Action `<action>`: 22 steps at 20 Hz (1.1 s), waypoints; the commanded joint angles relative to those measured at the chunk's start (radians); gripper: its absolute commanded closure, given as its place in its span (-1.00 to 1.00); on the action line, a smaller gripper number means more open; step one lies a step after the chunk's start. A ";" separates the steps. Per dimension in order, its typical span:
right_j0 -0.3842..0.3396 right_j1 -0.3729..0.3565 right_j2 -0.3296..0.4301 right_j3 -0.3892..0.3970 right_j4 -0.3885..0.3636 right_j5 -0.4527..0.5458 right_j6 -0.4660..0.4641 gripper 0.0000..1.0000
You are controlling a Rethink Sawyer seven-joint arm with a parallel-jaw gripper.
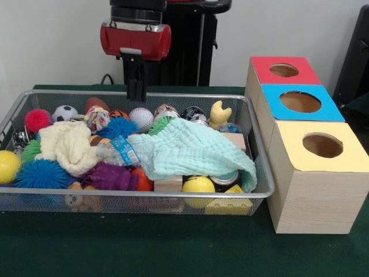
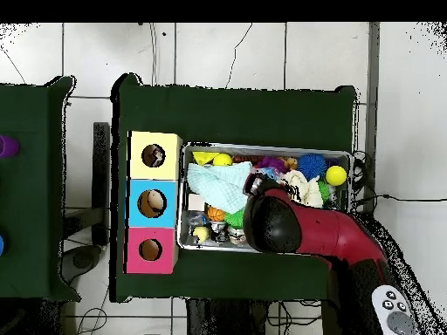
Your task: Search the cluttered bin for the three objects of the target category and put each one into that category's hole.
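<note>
the step in hand looks like the search, because the target kind is not named and the things are piled up. a good way is to come straight down on one thing that lies free on top, not into the cloths, and not to bump the wire wall.

going left to right in the front view: the wire bin (image 1: 262, 187) holds one yellow ball (image 1: 8, 165) at its left end, one pink spiky ball (image 1: 37, 119), two blue spiky balls (image 1: 41, 173), one cream cloth (image 1: 69, 145), one soccer ball (image 1: 64, 112), one purple rubber toy (image 1: 108, 176), one clear bottle (image 1: 118, 152), one baseball (image 1: 140, 118), one mint cloth (image 1: 190, 151) and one more yellow ball under it. more things hide below.

the gripper (image 1: 136, 90) hangs above the middle of the bin. its black tips look close together and hold nothing.

right of the bin stand three boxes, each with one hole: the red box (image 1: 285, 70), the blue box (image 1: 300, 103) and the yellow box (image 1: 320, 145).
</note>
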State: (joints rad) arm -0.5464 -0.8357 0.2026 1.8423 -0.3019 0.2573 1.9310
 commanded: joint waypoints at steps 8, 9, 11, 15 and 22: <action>-0.125 0.065 0.178 0.040 -0.157 0.075 -0.155 1.00; -0.147 0.062 0.196 0.039 -0.158 0.090 -0.172 1.00; -0.183 0.058 0.225 0.036 -0.161 0.113 -0.195 1.00; -0.254 0.061 0.281 0.030 -0.175 0.151 -0.235 1.00; -0.306 0.071 0.339 0.017 -0.199 0.197 -0.237 1.00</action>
State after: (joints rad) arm -0.8311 -0.7908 0.4198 1.8417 -0.4372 0.3002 1.9308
